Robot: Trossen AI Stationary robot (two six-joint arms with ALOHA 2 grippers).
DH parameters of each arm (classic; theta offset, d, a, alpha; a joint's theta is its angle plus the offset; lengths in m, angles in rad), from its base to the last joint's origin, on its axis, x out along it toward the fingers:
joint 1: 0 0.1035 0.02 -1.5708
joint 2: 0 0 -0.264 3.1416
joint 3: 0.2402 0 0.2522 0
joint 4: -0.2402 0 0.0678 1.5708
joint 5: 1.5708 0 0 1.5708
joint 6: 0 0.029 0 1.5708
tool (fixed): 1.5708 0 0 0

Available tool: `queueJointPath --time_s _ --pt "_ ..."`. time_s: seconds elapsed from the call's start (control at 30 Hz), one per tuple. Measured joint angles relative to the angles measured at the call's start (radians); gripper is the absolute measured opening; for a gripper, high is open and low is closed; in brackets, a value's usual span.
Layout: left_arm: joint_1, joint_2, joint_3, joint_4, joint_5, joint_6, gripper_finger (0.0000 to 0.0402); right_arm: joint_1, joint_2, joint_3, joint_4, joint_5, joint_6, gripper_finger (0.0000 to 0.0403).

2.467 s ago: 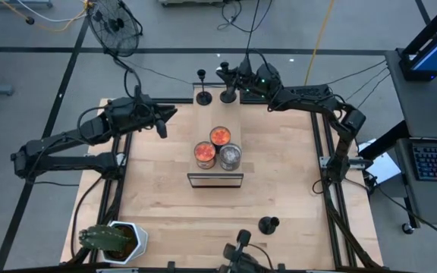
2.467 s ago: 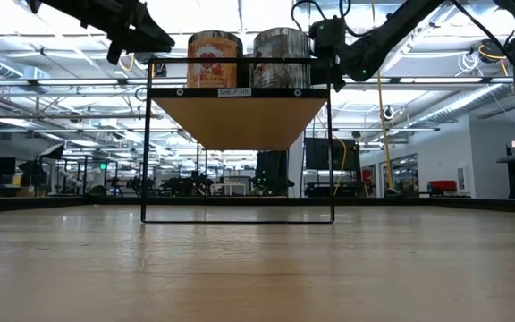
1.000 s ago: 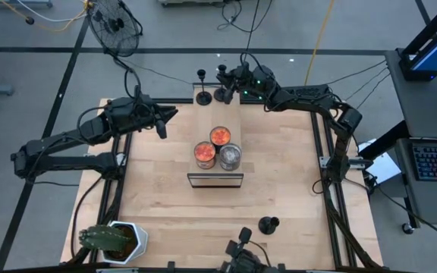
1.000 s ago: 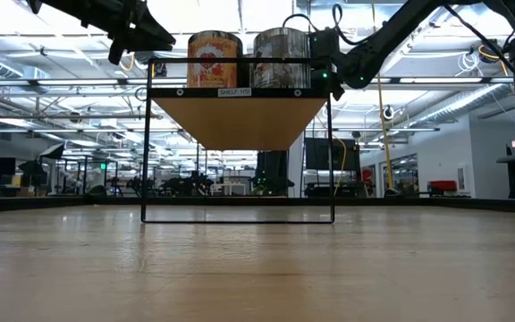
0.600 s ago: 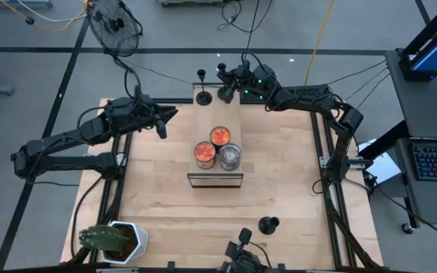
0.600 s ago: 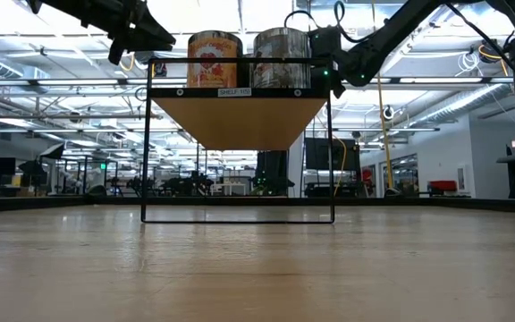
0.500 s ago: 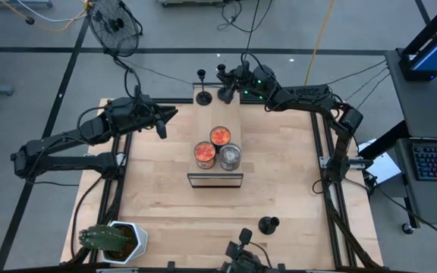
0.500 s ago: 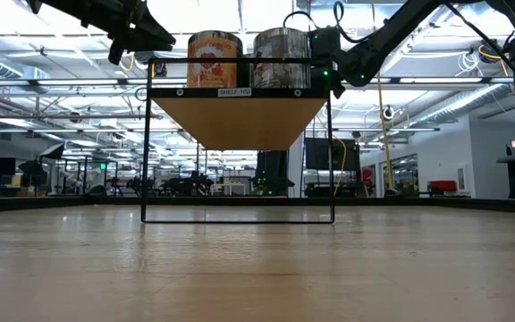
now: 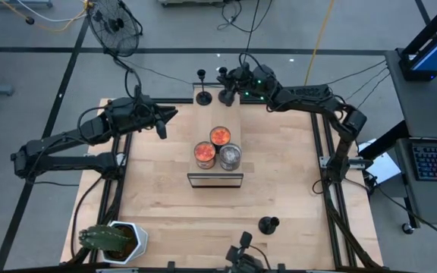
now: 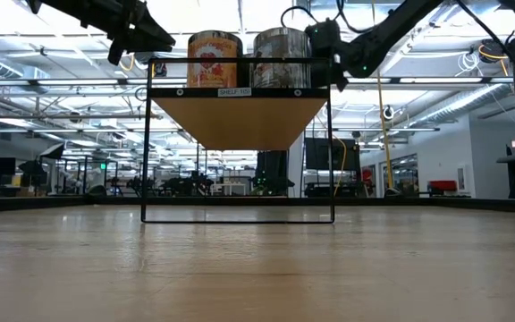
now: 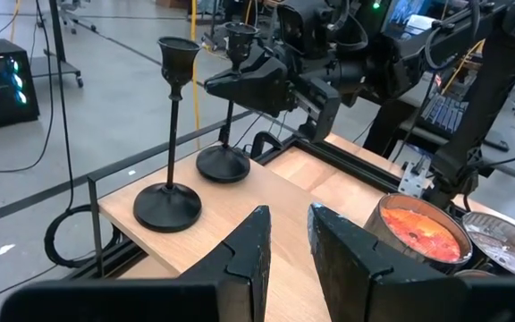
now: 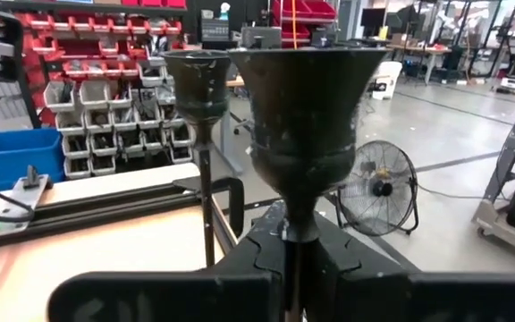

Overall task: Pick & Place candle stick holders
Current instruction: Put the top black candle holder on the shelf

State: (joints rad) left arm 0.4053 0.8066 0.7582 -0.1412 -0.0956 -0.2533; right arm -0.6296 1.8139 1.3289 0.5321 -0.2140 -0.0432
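Right gripper [image 12: 286, 246] clamped on matte-black, cup-topped candle stick holder [image 12: 299, 116] at shelf's [image 9: 222, 120] far edge | left gripper [image 11: 286, 234] fingers apart (empty, waiting) | risk: swinging base topples neighbouring holder [image 11: 170, 143].

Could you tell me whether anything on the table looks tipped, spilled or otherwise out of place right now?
Nothing stands out. Both candle stick holders at the far edge stand upright, one free and one with its stem in the right claw. A third stands near the front edge. The three jars sit upright on the shelf.
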Motion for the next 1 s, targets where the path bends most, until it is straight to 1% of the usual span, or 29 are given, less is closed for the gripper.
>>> queueJointPath --time_s 0.2,0.57,0.7,0.8,1.0 --pt "0.000 0.000 0.000 0.000 0.000 0.006 0.0088 0.000 -0.007 0.000 -0.046 0.001 0.001 0.0016" --pt "0.000 0.000 0.000 -0.001 0.000 0.008 0.0088 0.003 -0.007 0.000 -0.062 0.000 0.029 0.0043" --pt "0.000 0.000 0.000 -0.001 0.000 0.010 0.0088 0.003 -0.007 0.000 -0.101 -0.001 0.029 0.0069" --pt "0.000 0.000 0.000 -0.001 0.000 0.013 0.0088 0.003 -0.007 0.000 -0.113 -0.026 0.029 0.0095" --pt "0.000 0.000 0.000 -0.018 0.000 0.013 0.0088 0.001 -0.020 0.000 -0.132 -0.025 0.028 0.0148"
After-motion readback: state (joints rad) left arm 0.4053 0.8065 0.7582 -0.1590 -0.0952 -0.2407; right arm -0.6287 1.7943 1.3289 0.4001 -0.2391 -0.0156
